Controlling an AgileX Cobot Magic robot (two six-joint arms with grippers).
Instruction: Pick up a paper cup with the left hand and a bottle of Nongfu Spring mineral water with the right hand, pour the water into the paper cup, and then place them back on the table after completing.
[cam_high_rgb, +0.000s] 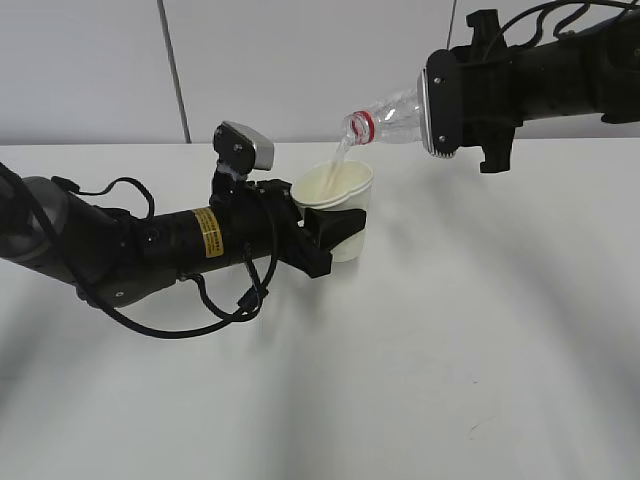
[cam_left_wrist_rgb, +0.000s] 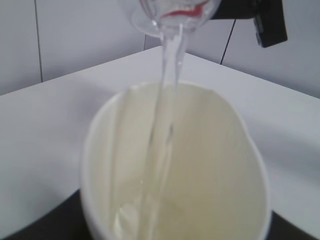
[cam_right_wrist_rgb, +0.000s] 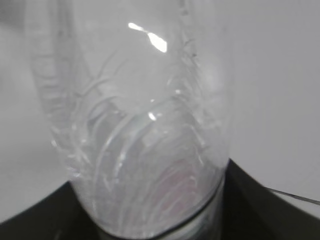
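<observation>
My left gripper (cam_high_rgb: 338, 232), on the arm with the yellow sticker, is shut on a white paper cup (cam_high_rgb: 338, 200) and holds it just above the table (cam_high_rgb: 450, 330). The cup's open mouth fills the left wrist view (cam_left_wrist_rgb: 210, 160). My right gripper (cam_high_rgb: 440, 100) is shut on the clear bottle (cam_high_rgb: 390, 115), tipped with its red-ringed neck down over the cup. A thin stream of water (cam_high_rgb: 340, 155) falls from the neck into the cup; it also shows in the left wrist view (cam_left_wrist_rgb: 167, 90). The bottle's body fills the right wrist view (cam_right_wrist_rgb: 140, 130).
A grey wall with a vertical seam (cam_high_rgb: 175, 70) stands behind the table. The left arm's black cables (cam_high_rgb: 210, 310) hang down to the tabletop under the arm.
</observation>
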